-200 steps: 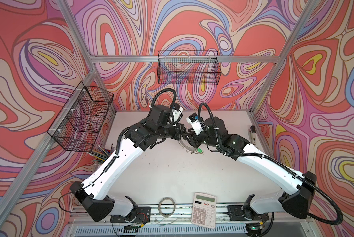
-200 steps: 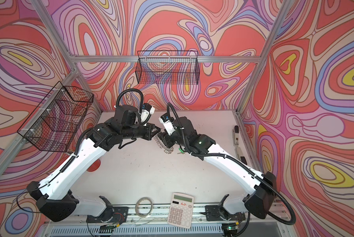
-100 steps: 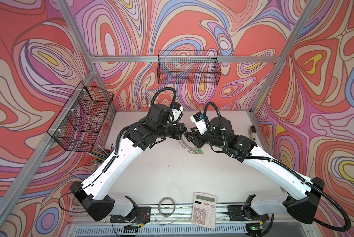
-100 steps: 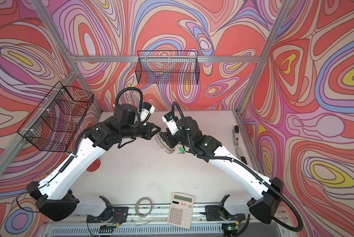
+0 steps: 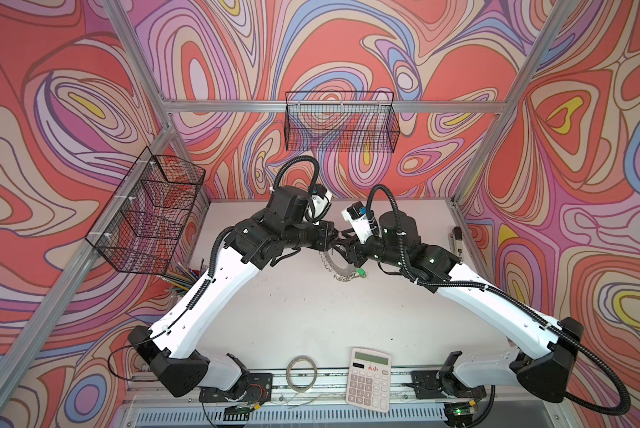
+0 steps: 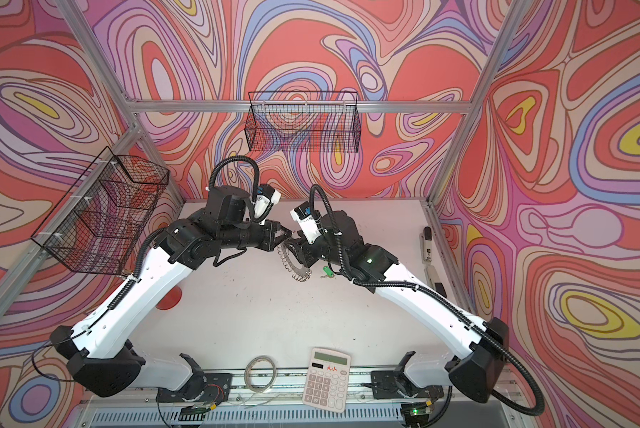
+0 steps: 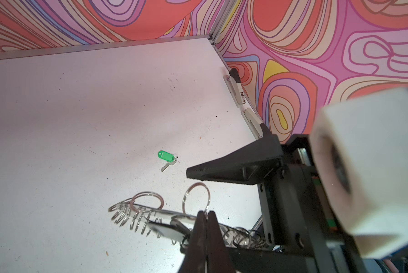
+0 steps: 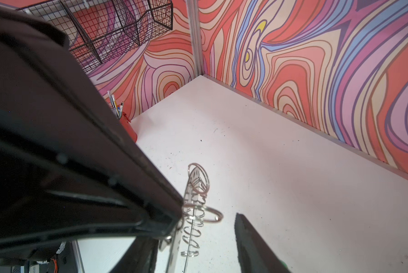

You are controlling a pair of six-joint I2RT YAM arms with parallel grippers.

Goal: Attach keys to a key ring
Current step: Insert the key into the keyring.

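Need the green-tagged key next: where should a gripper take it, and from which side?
Grip the oval tag of the green key, coming from above, jaws across its narrow width: it lies flat on the table, its thin blade offering little.

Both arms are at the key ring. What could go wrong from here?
1. Left end effector pinches just one thin split ring at its very tip; it could slip, and the key ring could sag or drop.
2. Right end effector stands open astride the key ring, close to the left one; they may collide.
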